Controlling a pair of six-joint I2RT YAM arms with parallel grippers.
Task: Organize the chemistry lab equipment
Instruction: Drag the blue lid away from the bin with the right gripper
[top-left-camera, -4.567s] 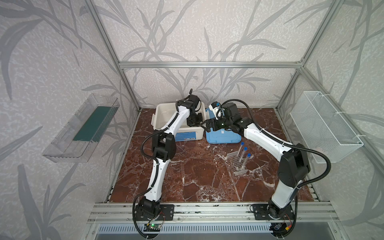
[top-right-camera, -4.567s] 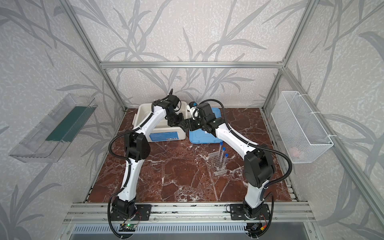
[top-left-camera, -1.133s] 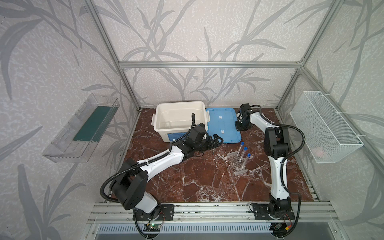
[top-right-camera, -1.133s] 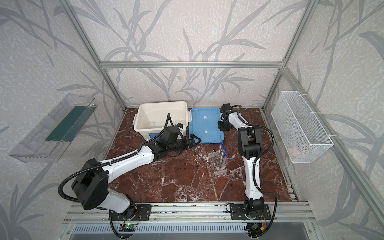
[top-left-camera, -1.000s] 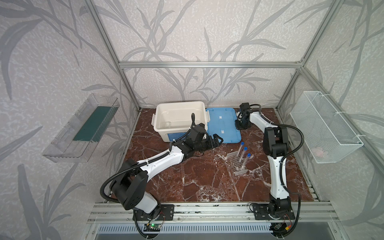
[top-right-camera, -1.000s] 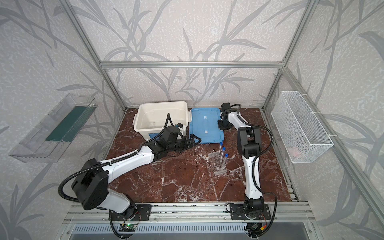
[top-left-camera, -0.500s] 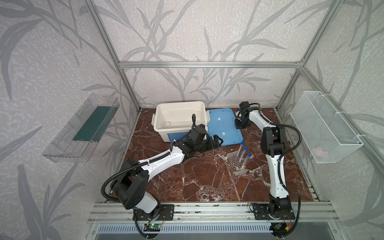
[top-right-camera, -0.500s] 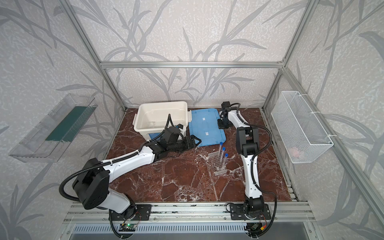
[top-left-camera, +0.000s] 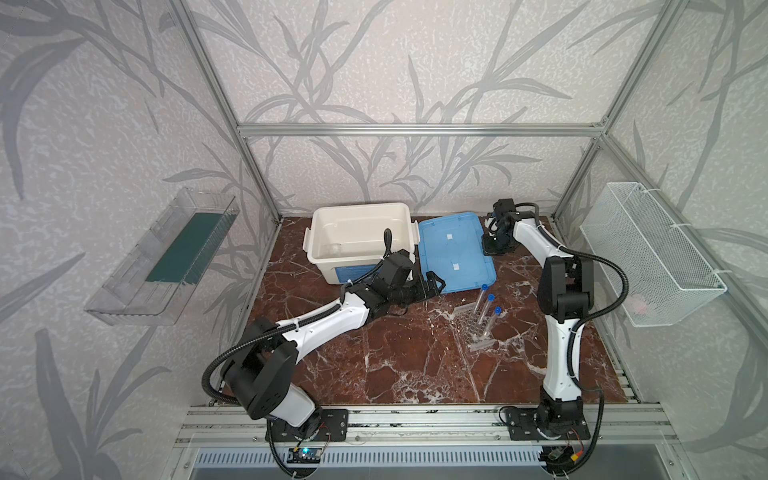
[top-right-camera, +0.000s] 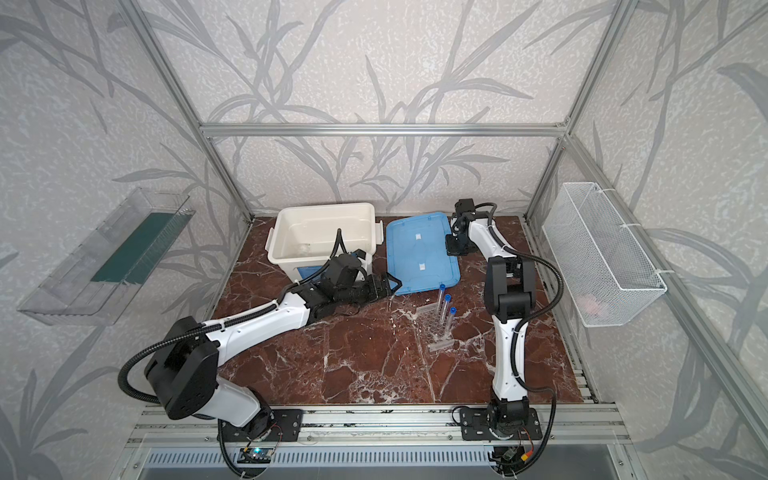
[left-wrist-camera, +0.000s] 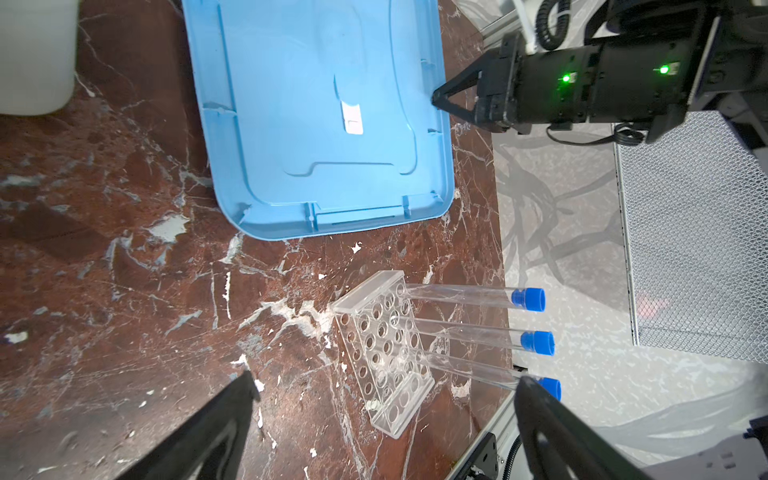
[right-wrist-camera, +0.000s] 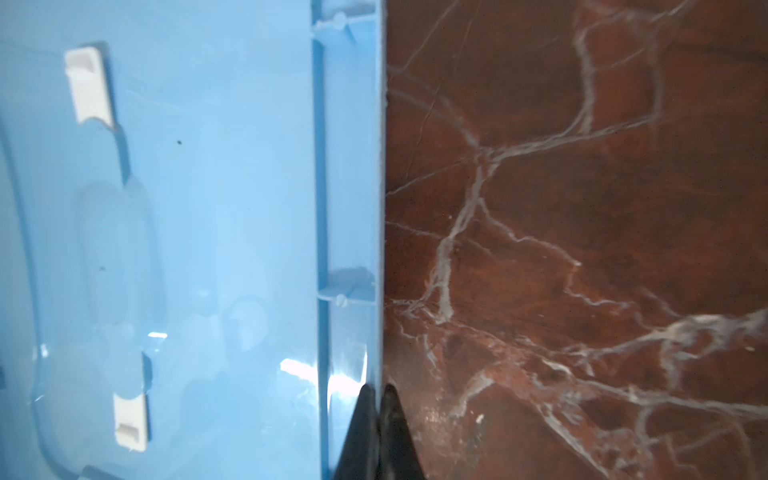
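r claw (right-wrist-camera: 377, 392) just clamped blue lid (top-left-camera: 451, 249) rim, lid shifted | l claw (left-wrist-camera: 384, 378) wide open nr rack (left-wrist-camera: 374, 345) | 3 tubes (left-wrist-camera: 457, 297) in rack on counter (top-left-camera: 395, 353) by lid | tub (top-left-camera: 361, 210) open for loading

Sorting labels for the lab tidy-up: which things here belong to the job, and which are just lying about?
Job: three blue-capped test tubes, standing in the clear rack.
Lying about: white tub, blue lid, wire basket, wall shelf.
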